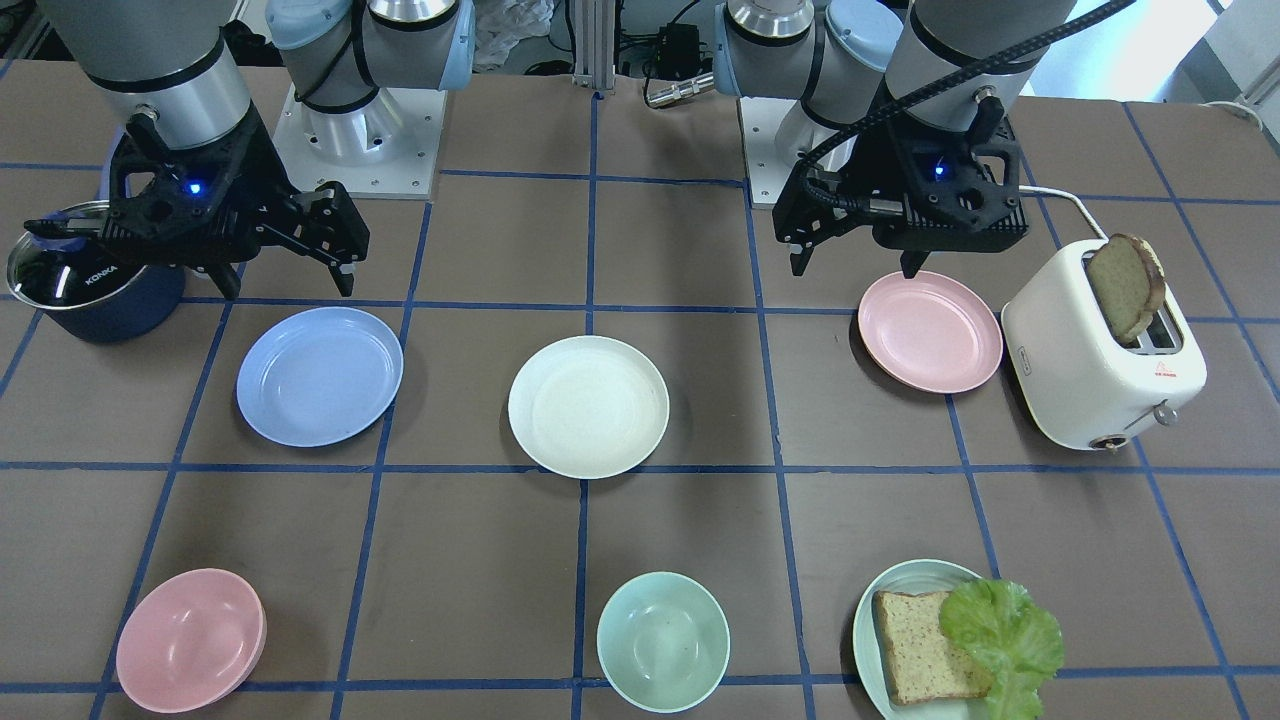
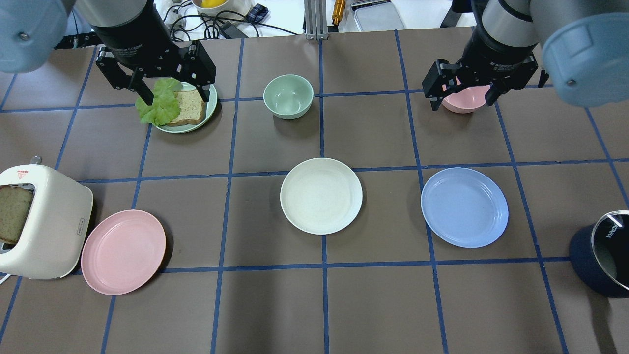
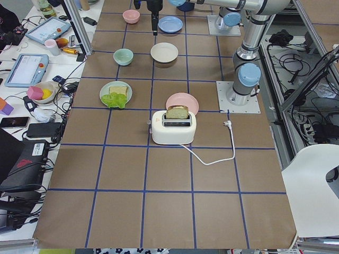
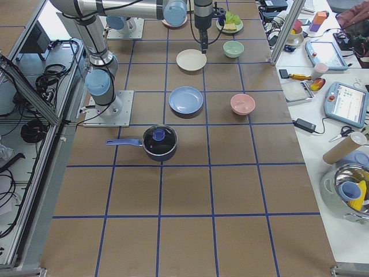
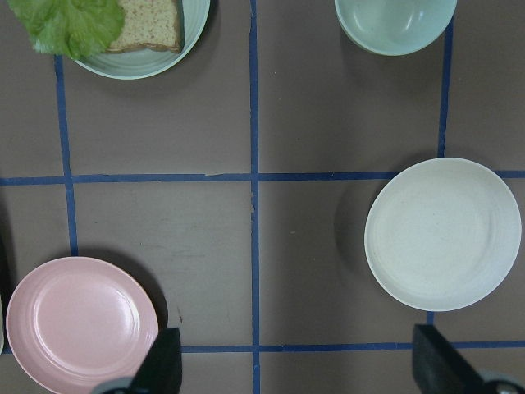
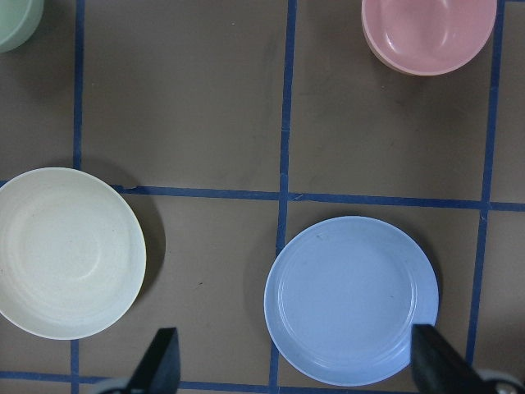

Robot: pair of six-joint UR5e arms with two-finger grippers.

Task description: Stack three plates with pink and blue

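Nothing is stacked yet. The three plates lie apart in one row on the table: the round, flat cream-white plate (image 2: 321, 195) in the middle, the round, flat pastel pink plate (image 2: 123, 251) on the robot's left, and the round, flat light blue plate (image 2: 464, 207) on its right. Your left gripper (image 2: 174, 93) hangs high over the table with its fingers spread wide and nothing in them. Your right gripper (image 2: 463, 102) is the same, wide and empty. Here is what could go wrong, as I see it. The pink plate sits just beside the white toaster with a slice of bread in it (image 2: 54, 221), maybe touching it, so a finger coming down on that side could bump the toaster or catch its edge. The plates are low and flat, so the fingers may slip off the thin rim if you do not pinch it well. A small, deep pink bowl (image 2: 464, 98) sits on the far side of the blue plate, so do not pick that by mistake. The mint green bowl (image 2: 288, 96) and the pale green plate with bread and lettuce (image 2: 184, 129) are not part of the job either. The dark blue pot with a glass lid (image 2: 585, 265) is near the blue plate, so swing clear of it. If both arms go to the middle plate together, they could hit each other.
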